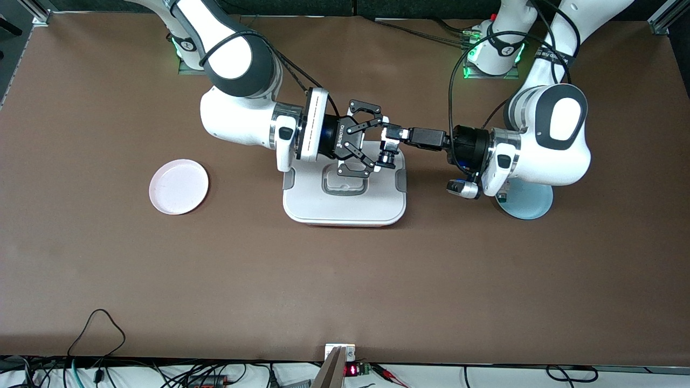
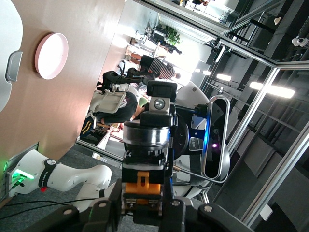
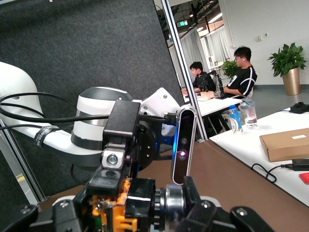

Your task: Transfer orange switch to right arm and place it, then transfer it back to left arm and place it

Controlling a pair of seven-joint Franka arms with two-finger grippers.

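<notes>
the orange switch (image 2: 142,186) is up in the air over the box (image 1: 345,200), between the two grippers that meet tip to tip there. in the left wrist view it shows as a blocky orange piece on a dark body, and the left gripper (image 2: 143,209) has its fingers closed tight on it. the right wrist view shows the same orange part (image 3: 112,211) low between black fingers. in the front view the switch is too small to pick out; the right gripper (image 1: 362,139) stands partly spread there, black linked fingers fanned around the left gripper (image 1: 389,145), and whether it has hold of anything i cannot tell. the box is white, rounded, with grey side latches. a pink plate (image 1: 179,186) lies toward the right arm's end, a pale blue plate (image 1: 531,203) under the left arm.
</notes>
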